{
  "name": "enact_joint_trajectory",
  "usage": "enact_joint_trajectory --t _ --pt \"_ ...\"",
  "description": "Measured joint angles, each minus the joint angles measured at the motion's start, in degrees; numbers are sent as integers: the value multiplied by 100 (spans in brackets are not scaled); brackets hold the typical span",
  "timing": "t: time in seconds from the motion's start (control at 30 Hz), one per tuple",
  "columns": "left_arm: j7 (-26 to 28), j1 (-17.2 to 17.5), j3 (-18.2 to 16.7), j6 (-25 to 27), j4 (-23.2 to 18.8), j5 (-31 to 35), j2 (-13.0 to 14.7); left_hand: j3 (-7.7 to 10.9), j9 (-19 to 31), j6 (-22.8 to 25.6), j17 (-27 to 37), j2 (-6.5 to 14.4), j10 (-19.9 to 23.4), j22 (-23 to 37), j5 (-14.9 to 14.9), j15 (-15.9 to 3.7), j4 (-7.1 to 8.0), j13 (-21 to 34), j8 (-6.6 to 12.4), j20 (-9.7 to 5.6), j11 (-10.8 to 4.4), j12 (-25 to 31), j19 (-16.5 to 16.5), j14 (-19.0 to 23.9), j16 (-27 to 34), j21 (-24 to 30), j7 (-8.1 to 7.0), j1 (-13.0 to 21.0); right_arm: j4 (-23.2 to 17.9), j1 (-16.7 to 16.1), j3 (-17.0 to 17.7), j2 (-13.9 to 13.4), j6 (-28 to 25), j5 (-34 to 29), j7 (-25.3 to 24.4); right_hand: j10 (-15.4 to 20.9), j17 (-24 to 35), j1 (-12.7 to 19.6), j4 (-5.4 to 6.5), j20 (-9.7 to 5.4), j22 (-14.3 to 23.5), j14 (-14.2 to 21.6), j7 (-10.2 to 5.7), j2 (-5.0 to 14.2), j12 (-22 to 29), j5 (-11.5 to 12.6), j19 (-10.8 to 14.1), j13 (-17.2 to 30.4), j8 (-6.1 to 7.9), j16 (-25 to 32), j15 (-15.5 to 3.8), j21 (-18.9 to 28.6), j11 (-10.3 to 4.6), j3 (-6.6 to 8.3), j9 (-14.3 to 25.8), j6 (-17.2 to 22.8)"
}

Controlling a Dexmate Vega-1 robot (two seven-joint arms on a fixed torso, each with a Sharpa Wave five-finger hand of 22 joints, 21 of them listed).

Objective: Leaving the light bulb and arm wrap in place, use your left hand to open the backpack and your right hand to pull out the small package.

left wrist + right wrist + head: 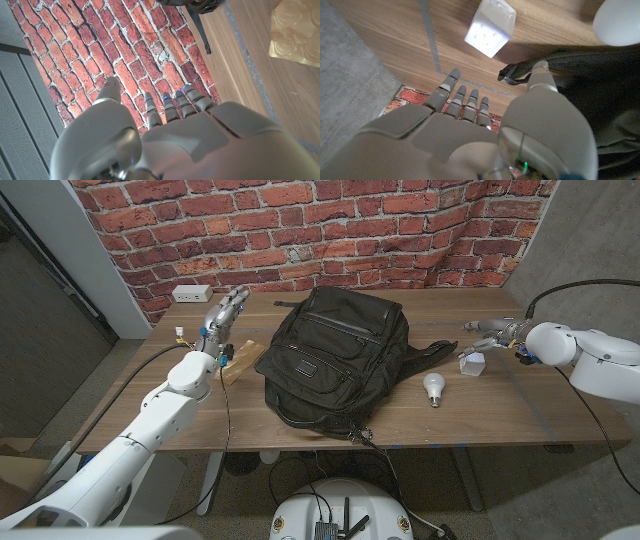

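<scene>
No lettering, label, brand mark or number is showing legibly anywhere: the black backpack [333,358] has a label patch too small to read, and the light bulb [433,387], the small white package [472,363] and the wall power strip [191,293] are all appearing unmarked at this resolution.

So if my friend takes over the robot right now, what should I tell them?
Left hand: holds nothing, fingers apart, raised left of the backpack.
Right hand: holds nothing, fingers apart, above the table right of the backpack's strap, beside the small white box.
Backpack: mid-table, looks closed. The light bulb lies to its right, on the table. A tan, gold-looking item lies to its left.
Done: nothing visible yet.
Left: left hand opens the backpack, right hand pulls out the small package. Leave the bulb alone.
</scene>
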Motion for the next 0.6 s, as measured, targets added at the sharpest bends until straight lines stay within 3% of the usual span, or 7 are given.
enact_joint_trajectory --t 0.37,0.6 --pt "-140 23 -5 -32 84 1 81 16 0 -48 0 100 0 0 0 -9 80 0 0 0 0 0 0 -53 0 0 14 -148 -169 -176 193 63 -60 438 -414 22 -27 -252 103 5 1 0 0 57 22 -26 -5 -53 0 0 0 0 22 -54 -1 0" --pt "-161 23 -14 -194 202 27 70 16 0 29 -1 162 21 0 0 13 128 0 24 0 21 29 0 -30 55 0 91 -252 -252 -278 312 138 -93 670 -672 91 -27 -712 383 -102 1 16 -2 395 67 -26 19 -171 23 7 -53 0 16 -69 -1 45"
